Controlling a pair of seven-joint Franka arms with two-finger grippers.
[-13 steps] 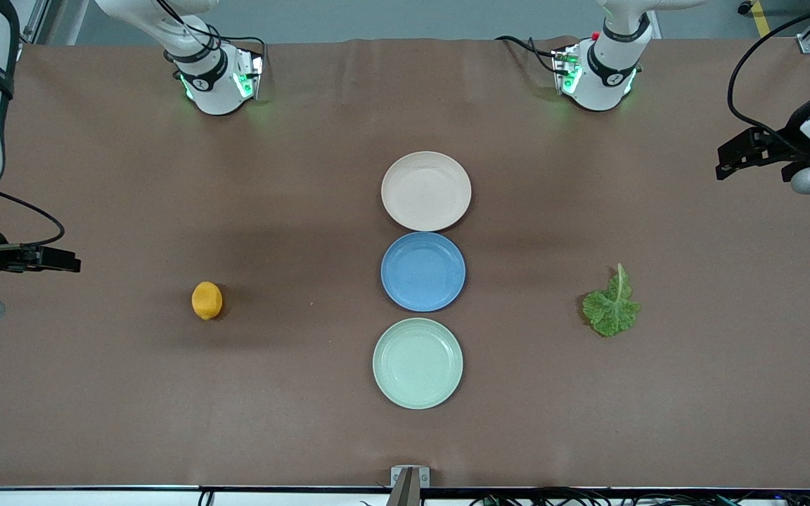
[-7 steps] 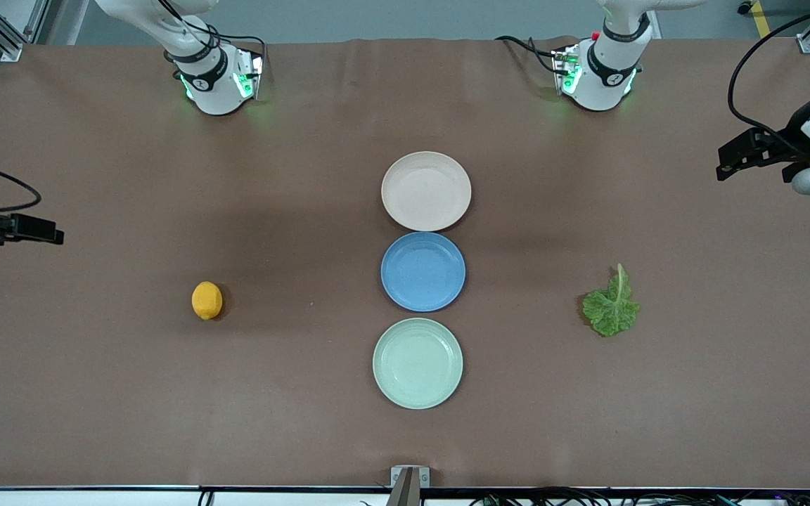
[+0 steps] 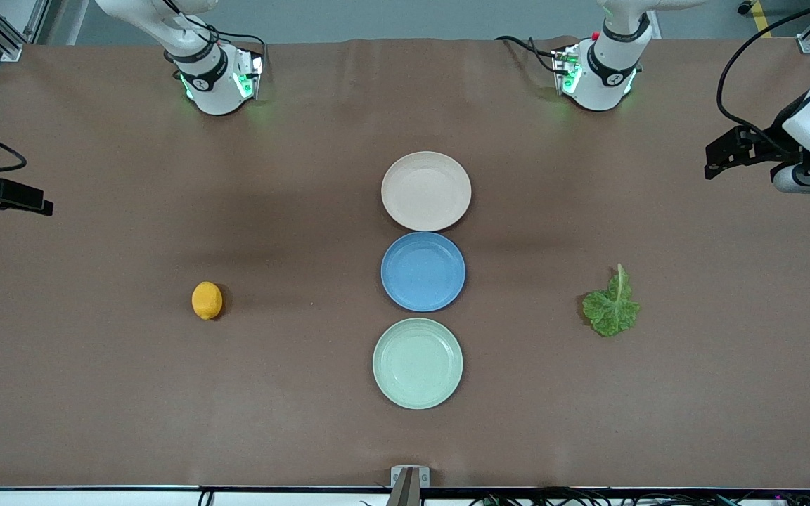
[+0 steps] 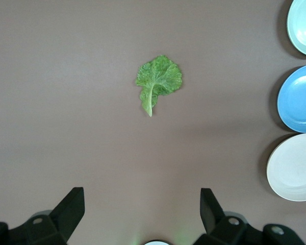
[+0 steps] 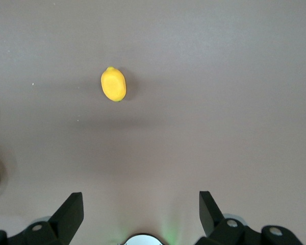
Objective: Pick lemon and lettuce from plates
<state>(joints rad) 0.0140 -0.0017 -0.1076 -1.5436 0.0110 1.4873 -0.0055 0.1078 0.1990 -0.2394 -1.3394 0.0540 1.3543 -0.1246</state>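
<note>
Smooth oval lemon [image 3: 207, 301] bare on brown table [image 3: 95, 393], toward right arm's end; crinkled lettuce [image 3: 611, 305] toward left arm's. Glossy round plates [image 3: 425, 190] unloaded. Left gripper [image 4: 141, 209], right gripper [image 5: 141, 210] spread wide, holding nothing.

Even, soft overhead light; faint shadows

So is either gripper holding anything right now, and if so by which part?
Nothing is held. The left gripper and right gripper are open and empty; the lemon and lettuce lie on the table.
</note>
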